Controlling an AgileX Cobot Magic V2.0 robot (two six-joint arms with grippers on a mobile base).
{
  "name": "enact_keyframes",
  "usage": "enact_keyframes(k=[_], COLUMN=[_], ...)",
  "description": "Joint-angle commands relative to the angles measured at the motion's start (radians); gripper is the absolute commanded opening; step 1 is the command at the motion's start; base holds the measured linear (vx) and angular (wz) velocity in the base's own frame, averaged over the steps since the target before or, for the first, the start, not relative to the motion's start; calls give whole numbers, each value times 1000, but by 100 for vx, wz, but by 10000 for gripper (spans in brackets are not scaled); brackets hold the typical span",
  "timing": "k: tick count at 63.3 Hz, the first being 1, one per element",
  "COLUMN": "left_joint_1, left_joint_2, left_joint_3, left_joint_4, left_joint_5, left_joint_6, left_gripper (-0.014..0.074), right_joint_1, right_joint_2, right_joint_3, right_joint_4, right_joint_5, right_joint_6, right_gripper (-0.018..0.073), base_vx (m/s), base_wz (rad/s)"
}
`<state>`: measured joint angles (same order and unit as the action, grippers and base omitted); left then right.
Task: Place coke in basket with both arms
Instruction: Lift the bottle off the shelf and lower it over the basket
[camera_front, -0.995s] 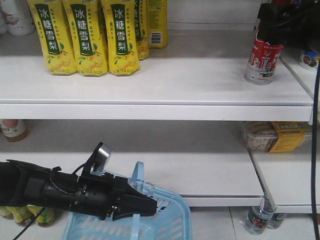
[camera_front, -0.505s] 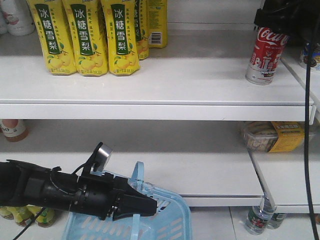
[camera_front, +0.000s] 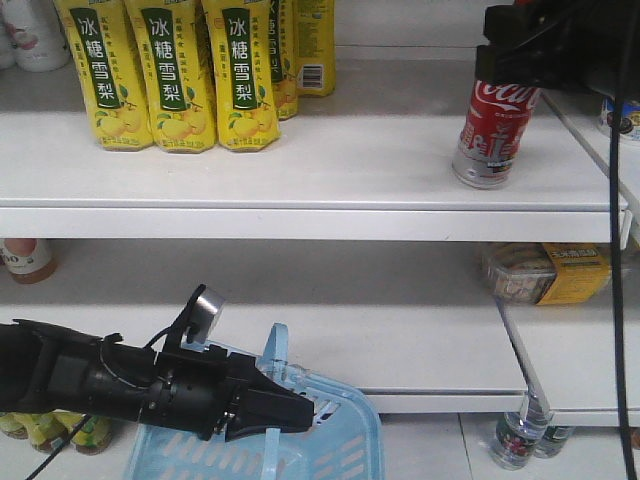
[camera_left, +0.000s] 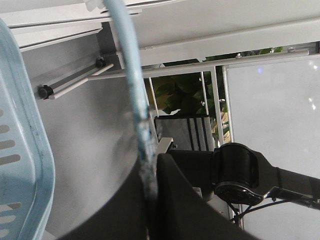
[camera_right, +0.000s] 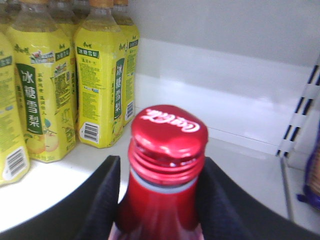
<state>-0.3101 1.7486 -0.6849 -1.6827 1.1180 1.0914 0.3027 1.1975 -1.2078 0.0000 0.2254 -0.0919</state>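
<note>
Coke (camera_front: 493, 125) hung tilted over the shelf (camera_front: 300, 160) at upper right, its neck clamped by the right gripper (camera_right: 161, 195), while the left gripper (camera_front: 290, 410) pinched the basket (camera_front: 355, 450) handle (camera_front: 277, 350) at lower left, so carrying and dropping it in remained.

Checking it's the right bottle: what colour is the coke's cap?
The coke's cap is red with white script; right wrist view shows it best.

Coke (camera_front: 490, 130) top hidden by right pincer (camera_front: 515, 58); basket (camera_front: 345, 450) cropped.
</note>
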Motion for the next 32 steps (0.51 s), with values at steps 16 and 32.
enact_keyframes(k=[16, 32], left_joint_1=[-3, -3], left_joint_2=[-52, -52], left_joint_3=[-19, -19], left_joint_4=[-97, -97], left_joint_5=[63, 63], left_joint_6=[16, 16], left_gripper=[-6, -6], right_joint_1=[0, 0], right_joint_2=[-239, -375], right_joint_3=[-35, 84], right_joint_4=[0, 118], right_joint_5=[109, 182], right_joint_6=[-8, -44], right_gripper=[-9, -6], base_vx=[0, 0], base_wz=[0, 0])
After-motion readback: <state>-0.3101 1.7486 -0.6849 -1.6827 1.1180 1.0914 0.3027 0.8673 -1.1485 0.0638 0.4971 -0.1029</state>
